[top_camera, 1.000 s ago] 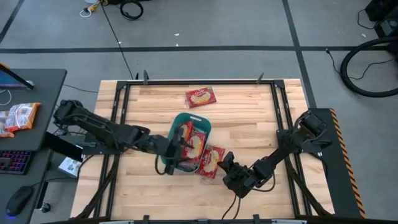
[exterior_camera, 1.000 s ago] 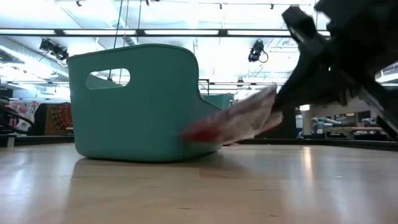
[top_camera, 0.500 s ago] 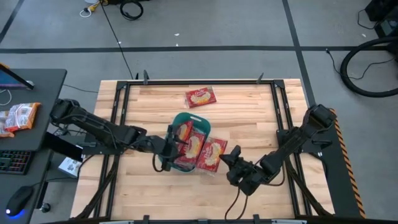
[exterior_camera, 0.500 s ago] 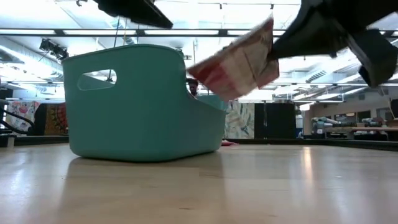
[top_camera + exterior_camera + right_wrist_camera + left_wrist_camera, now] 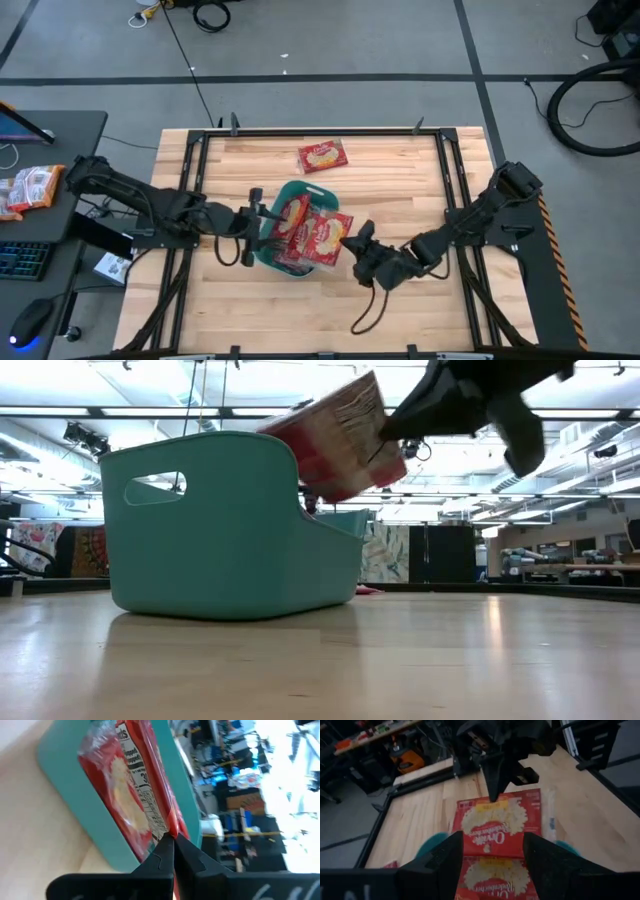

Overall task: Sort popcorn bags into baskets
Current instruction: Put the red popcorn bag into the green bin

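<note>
A teal basket (image 5: pixel 283 196) stands mid-table and holds red popcorn bags (image 5: pixel 291 213) with cream labels. My right gripper (image 5: pixel 347 243) is at the basket's right side, shut on another popcorn bag (image 5: pixel 325 234) that hangs tilted over the right rim (image 5: pixel 335 435). My left gripper (image 5: pixel 258 218) hovers open at the basket's left side, its fingers (image 5: pixel 449 857) apart and touching nothing. One more bag (image 5: pixel 322 156) lies flat on the wood beyond the basket. My right gripper pinches the bag's edge (image 5: pixel 167 829) between its two shut fingers, near the middle of a long side (image 5: pixel 494 803). The fingers come from the table's right, slanting a little downward. The bag is lifted clear of the table and tilts down toward the basket's inside.
Dark frame rails (image 5: pixel 190 180) run along the table's left and right sides. A desk (image 5: pixel 40 200) with snack packets and a keyboard stands off the left edge. Bare wood (image 5: pixel 400 180) lies right of the basket and along the near edge.
My right gripper has risen and gone toward the basket with the bag. The bag had leaned low against the basket's right wall; it now hangs above the rim. My left gripper, still open, has drawn back out of the basket toward the table's left edge.
</note>
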You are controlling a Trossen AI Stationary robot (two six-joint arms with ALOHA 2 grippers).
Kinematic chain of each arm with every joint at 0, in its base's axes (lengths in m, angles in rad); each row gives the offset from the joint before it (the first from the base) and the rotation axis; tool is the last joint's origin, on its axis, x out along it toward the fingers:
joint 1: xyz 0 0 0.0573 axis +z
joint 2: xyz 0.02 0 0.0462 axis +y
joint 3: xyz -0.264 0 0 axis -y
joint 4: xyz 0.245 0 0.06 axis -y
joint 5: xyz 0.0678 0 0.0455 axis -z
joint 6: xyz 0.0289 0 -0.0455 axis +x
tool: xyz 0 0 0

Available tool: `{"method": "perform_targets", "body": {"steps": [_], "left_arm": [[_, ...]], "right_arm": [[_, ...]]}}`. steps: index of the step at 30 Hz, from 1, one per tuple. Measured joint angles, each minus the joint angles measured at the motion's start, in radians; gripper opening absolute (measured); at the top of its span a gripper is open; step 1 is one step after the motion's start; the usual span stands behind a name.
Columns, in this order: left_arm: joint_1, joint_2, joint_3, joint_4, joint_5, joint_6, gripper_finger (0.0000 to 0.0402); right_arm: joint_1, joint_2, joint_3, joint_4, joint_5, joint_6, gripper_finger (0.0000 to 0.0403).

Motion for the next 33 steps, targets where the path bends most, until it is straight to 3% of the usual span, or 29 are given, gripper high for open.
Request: {"method": "perform_targets", "body": {"steps": [4, 13, 24, 33], "left_arm": [[0.000, -0.005, 0.000, -0.017, 0.000, -0.016, 0.0208], [0.000, -0.005, 0.000, -0.022, 0.003, -0.016, 0.0208], [0.000, -0.005, 0.000, -0.019, 0.003, -0.016, 0.0208], [0.000, -0.005, 0.000, -0.021, 0.003, -0.017, 0.0208]], "right_arm": [[-0.060, 0.006, 0.006, 0.016, -0.117, 0.007, 0.0002], [-0.148, 0.019, 0.007, 0.043, -0.271, -0.002, 0.0002], [-0.206, 0.156, 0.081, 0.058, -0.268, -0.032, 0.0004], [-0.252, 0.263, 0.197, 0.001, -0.338, -0.084, 0.0046]]}}
